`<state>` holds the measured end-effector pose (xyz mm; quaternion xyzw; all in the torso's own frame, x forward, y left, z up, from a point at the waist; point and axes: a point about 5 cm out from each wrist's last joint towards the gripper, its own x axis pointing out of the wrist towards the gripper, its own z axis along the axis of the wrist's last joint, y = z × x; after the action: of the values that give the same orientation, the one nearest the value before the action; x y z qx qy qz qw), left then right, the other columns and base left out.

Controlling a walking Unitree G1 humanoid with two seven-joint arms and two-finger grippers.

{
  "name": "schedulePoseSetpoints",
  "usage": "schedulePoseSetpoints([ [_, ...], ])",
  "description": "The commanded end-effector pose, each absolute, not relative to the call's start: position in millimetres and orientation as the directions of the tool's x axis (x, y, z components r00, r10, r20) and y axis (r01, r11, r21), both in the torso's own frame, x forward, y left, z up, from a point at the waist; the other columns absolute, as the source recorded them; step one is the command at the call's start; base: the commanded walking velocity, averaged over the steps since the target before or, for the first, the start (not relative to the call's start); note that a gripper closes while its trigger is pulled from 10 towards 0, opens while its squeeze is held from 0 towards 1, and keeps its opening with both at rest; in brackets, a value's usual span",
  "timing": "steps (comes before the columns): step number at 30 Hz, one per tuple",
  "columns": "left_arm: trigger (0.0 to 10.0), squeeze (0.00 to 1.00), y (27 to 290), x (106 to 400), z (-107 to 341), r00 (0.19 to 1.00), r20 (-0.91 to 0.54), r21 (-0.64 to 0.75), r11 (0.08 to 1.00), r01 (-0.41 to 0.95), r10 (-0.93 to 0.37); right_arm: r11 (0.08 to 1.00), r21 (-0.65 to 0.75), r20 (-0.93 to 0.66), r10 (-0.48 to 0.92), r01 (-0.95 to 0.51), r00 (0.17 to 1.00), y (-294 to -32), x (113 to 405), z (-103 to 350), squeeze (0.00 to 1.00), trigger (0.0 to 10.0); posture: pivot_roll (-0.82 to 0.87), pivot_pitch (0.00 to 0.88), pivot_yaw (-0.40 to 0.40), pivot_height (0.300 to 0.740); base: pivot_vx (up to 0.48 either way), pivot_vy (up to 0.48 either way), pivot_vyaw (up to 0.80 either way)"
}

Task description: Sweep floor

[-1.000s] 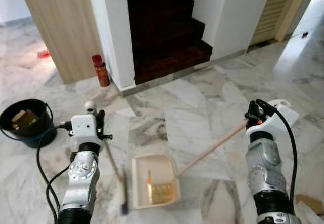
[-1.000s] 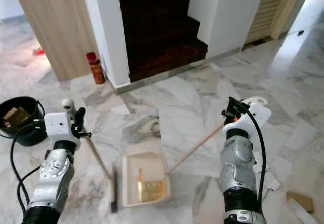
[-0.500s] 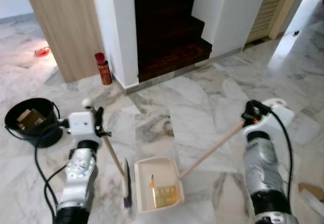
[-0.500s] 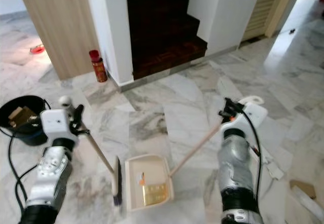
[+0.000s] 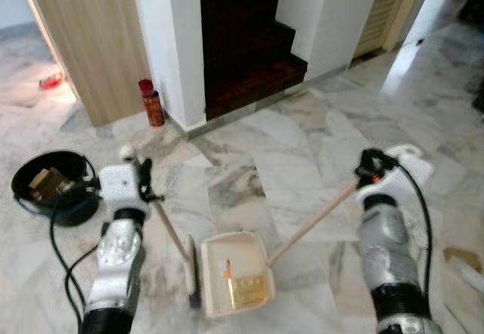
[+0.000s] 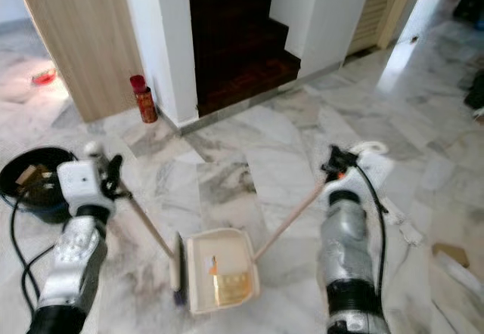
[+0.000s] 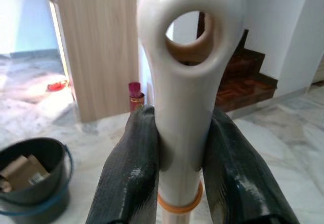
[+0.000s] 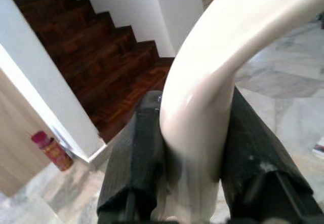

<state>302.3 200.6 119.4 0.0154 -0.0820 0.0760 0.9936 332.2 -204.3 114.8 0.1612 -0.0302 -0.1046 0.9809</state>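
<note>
A cream dustpan (image 5: 236,271) lies on the marble floor between my arms, with yellowish scraps (image 5: 248,292) inside. Its long wooden handle (image 5: 310,223) rises to the right, and my right gripper (image 5: 368,169) is shut on the cream grip (image 8: 202,112) at its top. A broom with a wooden stick (image 5: 171,230) stands to the left, its dark brush head (image 5: 193,272) on the floor against the pan's left side. My left gripper (image 5: 141,185) is shut on the broom's cream handle end (image 7: 185,97), which has a hanging hole.
A black bucket (image 5: 53,189) holding cardboard scraps sits on the floor at the left. A red can (image 5: 150,103) stands by the white wall corner. Dark wooden stairs (image 5: 242,39) rise ahead. Paper litter (image 6: 452,257) lies at the far right.
The camera has shifted a little. The broom head has drawn in closer to the dustpan's left edge. Both grippers still hold their handles.
</note>
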Motion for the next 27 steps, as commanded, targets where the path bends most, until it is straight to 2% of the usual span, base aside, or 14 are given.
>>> schedulePoseSetpoints([
  [1, 10.0, 0.0, 195.3, 304.8, 129.7, 0.969, 0.207, 0.026, 0.99, -0.14, 0.132, 0.911, 0.365, 0.076, -0.235, 0.192, 0.969, -209.0, 334.1, 127.5, 0.0, 10.0, -0.02, 0.0, -0.011, 0.74, 0.0, 0.368, 0.0],
  [27, 10.0, 0.0, 194.8, 304.7, 129.7, 0.971, 0.205, 0.031, 0.991, -0.128, 0.119, 0.905, 0.373, 0.073, -0.246, 0.202, 0.966, -209.4, 332.8, 125.3, 0.0, 10.0, -0.02, 0.0, 0.003, 0.74, 0.0, 0.366, 0.0],
])
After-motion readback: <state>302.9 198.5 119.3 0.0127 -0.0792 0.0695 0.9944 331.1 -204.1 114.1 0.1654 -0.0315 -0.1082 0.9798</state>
